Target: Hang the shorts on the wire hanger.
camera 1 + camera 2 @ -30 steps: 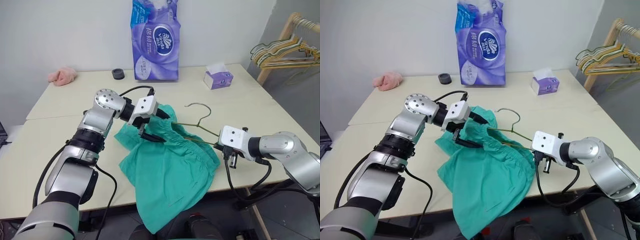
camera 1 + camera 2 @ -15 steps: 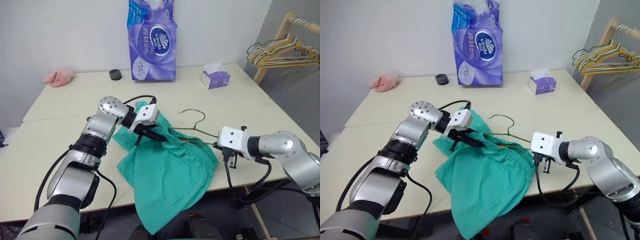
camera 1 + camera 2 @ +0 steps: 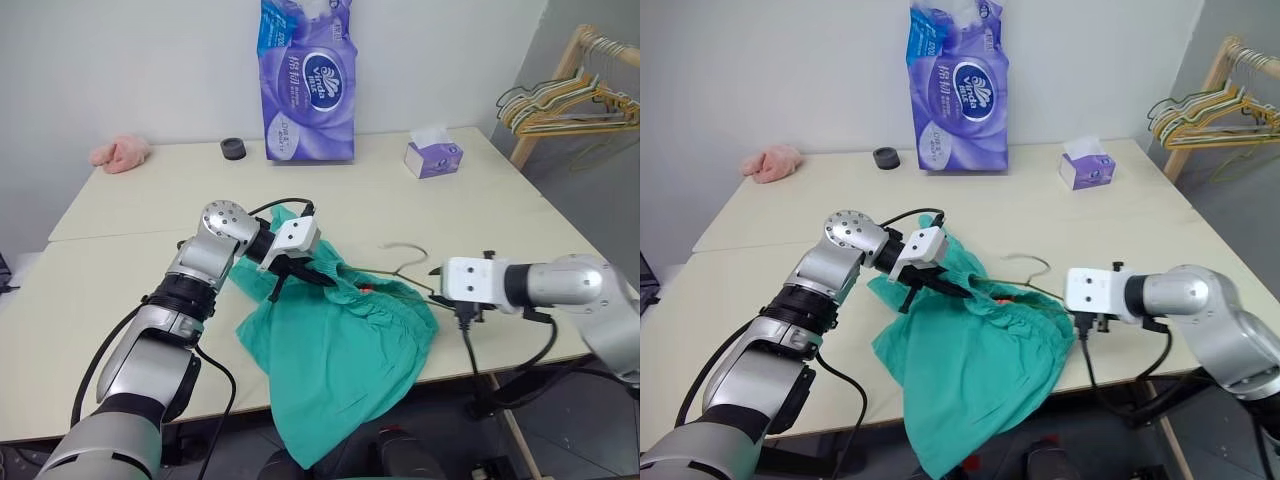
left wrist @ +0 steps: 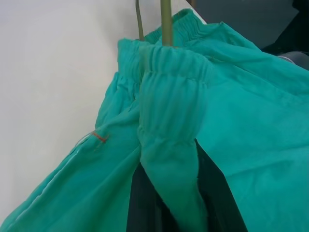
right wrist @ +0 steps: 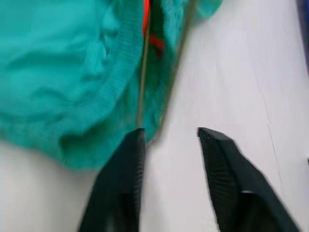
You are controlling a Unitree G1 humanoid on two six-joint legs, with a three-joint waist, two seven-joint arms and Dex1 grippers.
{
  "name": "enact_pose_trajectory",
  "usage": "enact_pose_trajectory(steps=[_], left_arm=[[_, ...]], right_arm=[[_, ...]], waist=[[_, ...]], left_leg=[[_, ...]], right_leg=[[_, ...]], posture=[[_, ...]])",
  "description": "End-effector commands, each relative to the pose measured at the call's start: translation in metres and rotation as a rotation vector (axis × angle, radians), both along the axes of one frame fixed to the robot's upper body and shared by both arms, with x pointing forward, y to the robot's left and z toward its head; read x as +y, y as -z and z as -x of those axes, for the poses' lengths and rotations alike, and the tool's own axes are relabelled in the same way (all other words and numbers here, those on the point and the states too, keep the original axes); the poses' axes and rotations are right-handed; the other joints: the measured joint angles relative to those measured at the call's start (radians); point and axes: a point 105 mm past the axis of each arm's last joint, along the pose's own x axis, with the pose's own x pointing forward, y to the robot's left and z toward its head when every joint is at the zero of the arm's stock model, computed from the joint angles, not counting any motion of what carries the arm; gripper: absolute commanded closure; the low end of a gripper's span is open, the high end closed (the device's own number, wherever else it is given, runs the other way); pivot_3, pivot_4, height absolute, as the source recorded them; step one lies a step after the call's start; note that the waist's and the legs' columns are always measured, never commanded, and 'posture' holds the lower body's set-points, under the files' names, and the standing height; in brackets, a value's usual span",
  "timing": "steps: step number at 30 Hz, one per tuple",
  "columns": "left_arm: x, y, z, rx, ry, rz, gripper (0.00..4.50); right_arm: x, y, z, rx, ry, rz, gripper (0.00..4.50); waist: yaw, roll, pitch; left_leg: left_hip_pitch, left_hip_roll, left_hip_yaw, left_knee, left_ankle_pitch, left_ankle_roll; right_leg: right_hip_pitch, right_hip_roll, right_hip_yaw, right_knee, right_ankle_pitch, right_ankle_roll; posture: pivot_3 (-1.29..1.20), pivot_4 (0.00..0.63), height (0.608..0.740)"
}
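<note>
"Vinda" on purple tissue pack [image 3: 310, 85]

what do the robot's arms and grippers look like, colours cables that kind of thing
Both arms are silver-grey metal with rounded joint housings and black ribbed sections nearer the body. Each wrist carries a white boxy block, from which the left gripper and right gripper extend two black, tapering fingers. Loose black cables loop along each arm to the wrist block.

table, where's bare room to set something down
Free: the table left of the left arm, below the pink cloth; also between the tissue box and hanger. Crowded: the front middle, under the shorts and both grippers.
</note>
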Motion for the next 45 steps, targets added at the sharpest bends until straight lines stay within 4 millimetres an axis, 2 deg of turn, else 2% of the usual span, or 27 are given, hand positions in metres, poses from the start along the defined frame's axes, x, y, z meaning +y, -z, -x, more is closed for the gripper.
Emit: enact_pose_trajectory(steps=[1,4,7,11,15,18,23,30,33,36,42,45], left_arm=[[0.002,-0.008,-0.004,-0.045,-0.016,0.013,4.5],[0.004,-0.009,-0.005,-0.051,-0.026,0.016,4.5],[0.004,-0.009,-0.006,-0.053,-0.032,0.019,4.5],[0.004,-0.009,-0.007,-0.057,-0.036,0.021,4.5],[0.002,-0.01,-0.008,-0.06,-0.039,0.032,4.5],[-0.003,-0.015,-0.007,-0.027,-0.039,0.073,4.5],[-0.004,-0.027,-0.009,0.075,-0.117,0.195,4.5],[0.0,-0.039,-0.007,0.226,-0.212,0.323,4.5],[0.004,-0.037,-0.005,0.239,-0.232,0.315,4.5],[0.006,-0.038,-0.003,0.239,-0.235,0.31,4.5],[0.005,-0.04,-0.003,0.222,-0.234,0.299,4.5],[0.005,-0.041,-0.003,0.216,-0.233,0.297,4.5]], right_arm=[[-0.031,-0.016,0.008,0.03,0.056,0.023,1.38],[-0.054,-0.016,0.017,0.075,0.208,-0.075,0.37],[-0.056,-0.009,0.031,0.153,0.362,-0.321,0.37],[-0.038,0.027,0.062,0.326,0.522,-0.55,0.37],[-0.022,0.047,0.066,0.352,0.665,-0.676,0.37],[-0.015,0.053,0.055,0.327,0.759,-0.767,0.37],[-0.009,0.053,0.05,0.27,0.738,-0.756,0.37],[-0.012,0.053,0.05,0.228,0.696,-0.733,0.37],[-0.005,0.046,0.052,0.283,0.692,-0.829,0.37],[-0.003,0.048,0.049,0.362,0.761,-0.926,0.37],[0.012,0.05,0.052,0.493,0.77,-1.013,0.37],[0.01,0.045,0.058,0.52,0.765,-1.022,0.37]], waist=[[-0.001,0.0,0.0],[-0.001,0.0,0.0],[-0.002,-0.001,0.0],[0.002,-0.001,0.0],[-0.002,0.001,-0.001],[-0.002,0.001,-0.002],[-0.003,0.003,-0.002],[-0.003,0.003,-0.002],[-0.003,0.003,-0.002],[-0.003,0.003,-0.002],[0.001,0.004,-0.003],[0.001,0.004,-0.003]], left_leg=[[0.0,0.0,0.0,0.0,0.0,0.0],[0.0,0.0,0.0,0.001,0.0,0.0],[0.001,0.0,-0.001,0.001,0.0,0.0],[0.001,0.001,-0.004,0.0,0.0,0.0],[0.001,0.0,-0.003,0.001,0.0,0.0],[0.001,0.0,-0.003,0.001,0.0,0.0],[0.0,-0.001,-0.003,0.001,0.0,0.0],[0.0,-0.001,-0.003,0.001,0.0,0.0],[0.001,-0.001,-0.003,0.001,0.0,0.0],[0.001,0.0,-0.004,0.001,0.0,0.0],[0.001,-0.001,-0.004,0.001,0.0,0.0],[0.001,-0.001,-0.004,0.001,0.0,0.0]], right_leg=[[0.0,0.0,0.0,0.0,0.0,0.0],[0.001,0.0,0.0,0.0,0.0,0.0],[0.002,0.0,-0.001,0.001,0.0,0.0],[0.002,0.001,-0.002,0.002,0.0,0.0],[0.002,0.0,0.0,0.002,0.0,0.0],[0.002,0.0,-0.001,0.002,0.0,0.0],[0.001,0.0,-0.001,0.002,0.0,0.0],[0.001,0.0,-0.002,0.002,-0.003,0.005],[0.001,0.0,-0.001,0.002,-0.003,0.005],[0.001,0.0,-0.001,0.002,0.0,0.001],[0.001,0.0,-0.001,0.002,0.0,0.0],[0.001,0.0,-0.001,0.002,0.0,0.0]], posture=[[-0.2,0.045,0.74],[-0.19,0.053,0.74],[-0.19,0.056,0.74],[-0.2,0.059,0.74],[-0.21,0.06,0.74],[-0.21,0.059,0.74],[-0.2,0.057,0.74],[-0.2,0.057,0.74],[-0.19,0.058,0.74],[-0.19,0.058,0.74],[-0.18,0.053,0.74],[-0.18,0.053,0.74]])
